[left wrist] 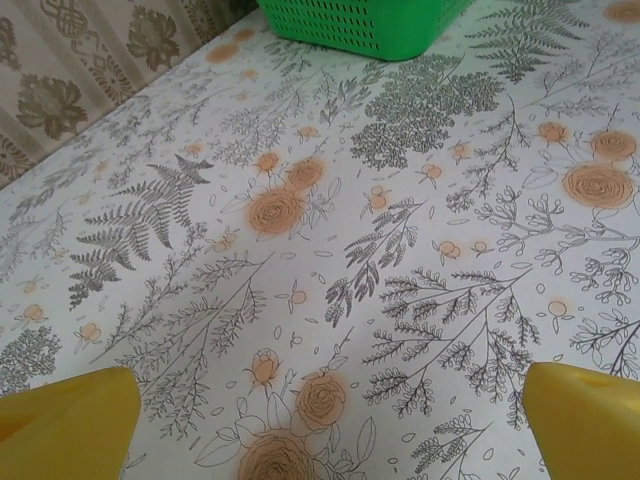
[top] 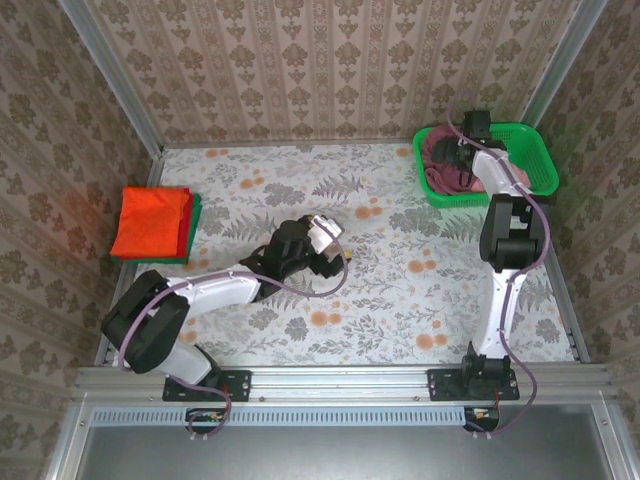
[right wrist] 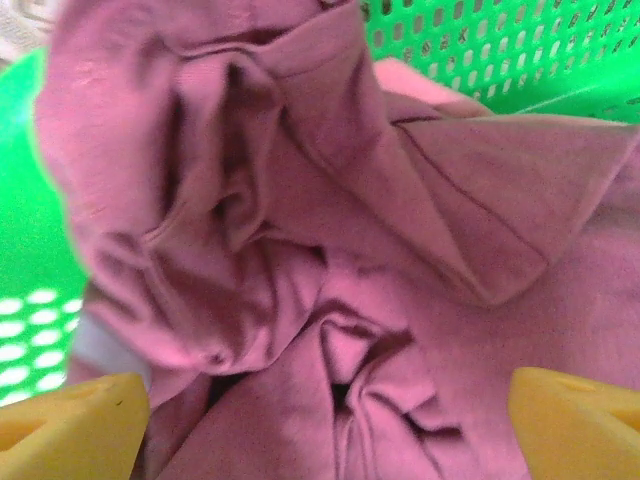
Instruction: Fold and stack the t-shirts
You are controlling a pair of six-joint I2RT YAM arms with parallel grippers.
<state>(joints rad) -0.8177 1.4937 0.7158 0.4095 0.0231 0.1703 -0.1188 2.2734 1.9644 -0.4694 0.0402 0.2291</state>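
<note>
right jaws: yellow tips apart, one at each lower corner of the wrist view, with crumpled maroon t-shirt (right wrist: pixel 330 250) between and beneath them. not clamped on anything; whether the tips touch the cloth i cannot tell.
left jaws: apart, nothing between them, hanging low over bare counter (left wrist: pixel 330 250).

maroon t-shirt sits bunched in the green basket (top: pixel 532 160) at the far right corner. a paler pink t-shirt (right wrist: pixel 410 80) peeks out under it by the mesh wall. orange t-shirt (top: pixel 150 222) lies folded at the far left, on a green t-shirt (top: pixel 194 225) of which an edge shows.

risks, as i judge them:
- folds are deep and layered; a closing pinch may take several plies, or the pink one too, and both come up together.
- tips near the mesh could snag it, so the light basket lifts or skids.
- a grab mid-bundle leaves the shirt hard to spread flat.

pose: right arm stretched forward from its base, elbow raised, wrist dipped into the basket. left arm bent, forearm angled toward counter centre, wrist low and facing the basket.
</note>
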